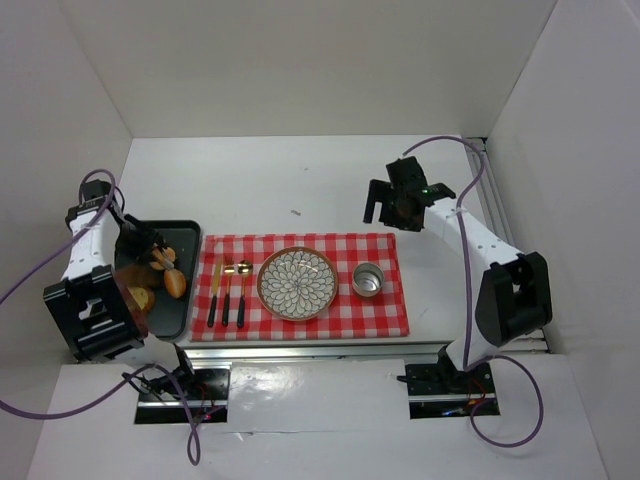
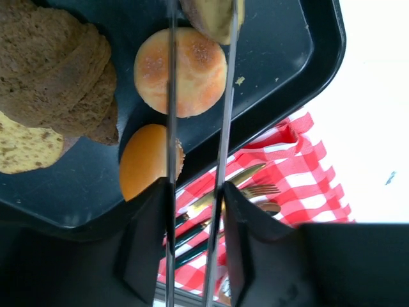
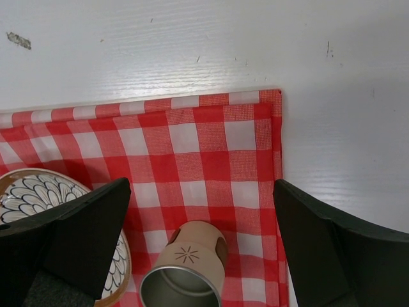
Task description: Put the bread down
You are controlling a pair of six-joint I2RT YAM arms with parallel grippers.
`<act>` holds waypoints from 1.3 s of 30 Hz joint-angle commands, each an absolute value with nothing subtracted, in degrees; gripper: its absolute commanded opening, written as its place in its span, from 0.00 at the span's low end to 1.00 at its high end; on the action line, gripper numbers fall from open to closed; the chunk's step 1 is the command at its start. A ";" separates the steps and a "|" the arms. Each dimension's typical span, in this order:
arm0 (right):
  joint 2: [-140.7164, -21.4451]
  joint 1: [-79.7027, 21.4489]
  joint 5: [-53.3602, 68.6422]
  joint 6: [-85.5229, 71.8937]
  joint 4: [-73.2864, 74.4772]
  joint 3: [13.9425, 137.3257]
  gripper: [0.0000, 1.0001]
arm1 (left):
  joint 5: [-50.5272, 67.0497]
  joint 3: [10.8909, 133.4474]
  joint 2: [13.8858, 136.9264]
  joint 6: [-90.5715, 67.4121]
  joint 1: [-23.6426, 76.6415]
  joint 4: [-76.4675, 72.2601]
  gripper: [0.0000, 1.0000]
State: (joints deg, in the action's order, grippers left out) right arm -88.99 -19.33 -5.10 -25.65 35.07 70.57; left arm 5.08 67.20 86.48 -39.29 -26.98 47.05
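Note:
My left gripper point(image 2: 195, 192) is shut on a pair of thin metal tongs point(image 2: 171, 115), whose two arms run up past the top of the left wrist view. Between their far ends sits the bread point(image 2: 214, 16), a pale golden-tan slice, partly cut off by the frame edge. It hangs over the black tray point(image 2: 281, 77). In the top view the left gripper point(image 1: 150, 250) is above that tray point(image 1: 190, 232), left of the checked cloth. The patterned plate point(image 1: 298, 283) lies bare in the middle of the cloth. My right gripper point(image 3: 201, 211) stands open over the cloth's far right corner.
On the tray lie a round sugared roll point(image 2: 181, 71), an orange bun point(image 2: 148, 161), a brown loaf point(image 2: 57, 70) and a flat seeded piece point(image 2: 22, 150). Cutlery point(image 1: 227, 290) lies left of the plate, a metal-lined cup point(image 1: 368, 280) to its right. White walls enclose the table.

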 commanded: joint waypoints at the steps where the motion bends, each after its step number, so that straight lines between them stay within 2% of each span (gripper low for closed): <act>1: -90.44 -18.98 -4.48 -25.75 33.05 71.98 1.00 | 7.64 67.59 85.70 -39.20 -27.42 46.49 0.43; 2: -90.44 -18.98 -5.00 -25.75 33.57 72.50 1.00 | 7.65 67.59 85.69 -39.20 -27.42 46.49 0.39; 3: -90.44 -18.98 -5.01 -25.75 33.57 72.51 1.00 | 7.65 67.59 84.82 -39.20 -27.42 46.49 0.29; 6: -90.44 -18.98 -5.01 -25.22 33.57 72.51 1.00 | 7.65 70.21 81.23 -38.68 -27.42 47.81 0.17; 12: -90.44 -18.98 -5.01 -25.22 33.57 73.04 1.00 | 6.50 76.81 76.38 -34.72 -27.42 51.32 0.10; 14: -90.44 -18.98 -5.01 -25.22 34.10 73.65 1.00 | 7.03 77.96 75.59 -33.58 -26.55 52.73 0.05; 26: -89.03 -18.98 -4.31 -25.84 32.34 72.60 1.00 | 11.51 79.01 67.60 -26.82 -20.40 54.58 0.05; 30: -90.09 -18.98 -4.31 -25.32 32.87 73.82 1.00 | 12.66 79.63 67.07 -22.60 -12.94 56.78 0.05; 34: -90.09 -18.98 -5.54 -25.31 33.39 74.88 1.00 | 12.66 77.26 65.74 -21.71 -0.19 56.25 0.05; 39: -89.56 -18.98 -6.68 -25.31 33.93 74.88 1.00 | 17.74 71.99 65.74 -20.48 10.53 55.64 0.05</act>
